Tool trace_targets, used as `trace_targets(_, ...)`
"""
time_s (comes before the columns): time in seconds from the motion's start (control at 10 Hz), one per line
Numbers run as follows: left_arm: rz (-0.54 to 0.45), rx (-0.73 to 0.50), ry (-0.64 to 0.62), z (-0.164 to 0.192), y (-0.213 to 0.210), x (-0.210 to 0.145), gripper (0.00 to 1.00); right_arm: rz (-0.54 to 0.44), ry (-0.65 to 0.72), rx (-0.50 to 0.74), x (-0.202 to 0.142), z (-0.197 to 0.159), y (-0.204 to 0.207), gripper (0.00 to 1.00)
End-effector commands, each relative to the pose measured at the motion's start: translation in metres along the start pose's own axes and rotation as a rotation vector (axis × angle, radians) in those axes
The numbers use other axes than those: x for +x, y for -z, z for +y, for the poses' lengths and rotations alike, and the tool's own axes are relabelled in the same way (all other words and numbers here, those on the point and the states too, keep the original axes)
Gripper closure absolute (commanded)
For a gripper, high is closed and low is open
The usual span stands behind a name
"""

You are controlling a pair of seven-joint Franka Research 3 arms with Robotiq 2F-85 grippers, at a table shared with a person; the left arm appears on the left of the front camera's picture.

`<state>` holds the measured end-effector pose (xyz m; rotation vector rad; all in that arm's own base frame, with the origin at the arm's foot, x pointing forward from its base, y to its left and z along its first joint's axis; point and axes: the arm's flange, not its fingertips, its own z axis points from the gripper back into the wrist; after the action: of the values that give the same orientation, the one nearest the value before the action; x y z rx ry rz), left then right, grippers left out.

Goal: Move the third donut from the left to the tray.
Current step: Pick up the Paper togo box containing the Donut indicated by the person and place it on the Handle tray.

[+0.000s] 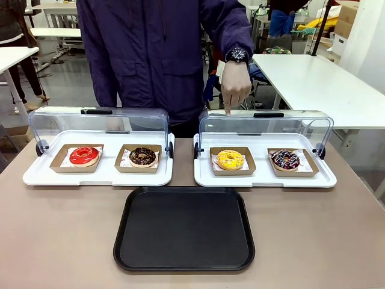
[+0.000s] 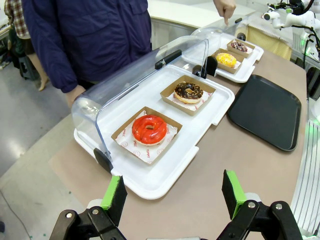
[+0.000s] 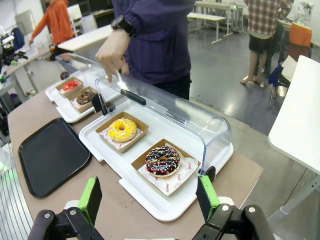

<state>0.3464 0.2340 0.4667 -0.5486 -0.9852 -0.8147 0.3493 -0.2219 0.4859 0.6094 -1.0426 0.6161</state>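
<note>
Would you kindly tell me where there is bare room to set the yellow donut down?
The black tray is entirely bare; both white trays border its far edge. Bare table also lies left and right of it. It is crowded under the lids: the left white tray and right white tray each carry two donut holders.

The yellow-glazed third donut (image 1: 230, 159) lies in its brown holder; the flat black tray (image 1: 184, 229) sits near, bare.

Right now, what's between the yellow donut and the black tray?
Front view: the brown holder under the yellow donut, the edge of the white tray, then a strip of table before the black tray.
</note>
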Motion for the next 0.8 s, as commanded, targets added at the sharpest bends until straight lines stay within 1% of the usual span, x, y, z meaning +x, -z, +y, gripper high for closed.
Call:
trace_targets(0.0,0.006,-0.004,0.007,0.000,-0.002,0.001,0.00,-0.009,-0.008,0.000,0.002,0.000,0.001,0.00)
trace_targets(0.5,0.006,-0.004,0.007,0.000,-0.002,0.001,0.00,0.000,0.000,0.000,0.000,0.000,0.000,0.00)
trace_targets(0.7,0.006,-0.004,0.007,0.000,-0.002,0.001,0.00,0.067,-0.054,0.047,0.036,0.005,0.015,0.00)
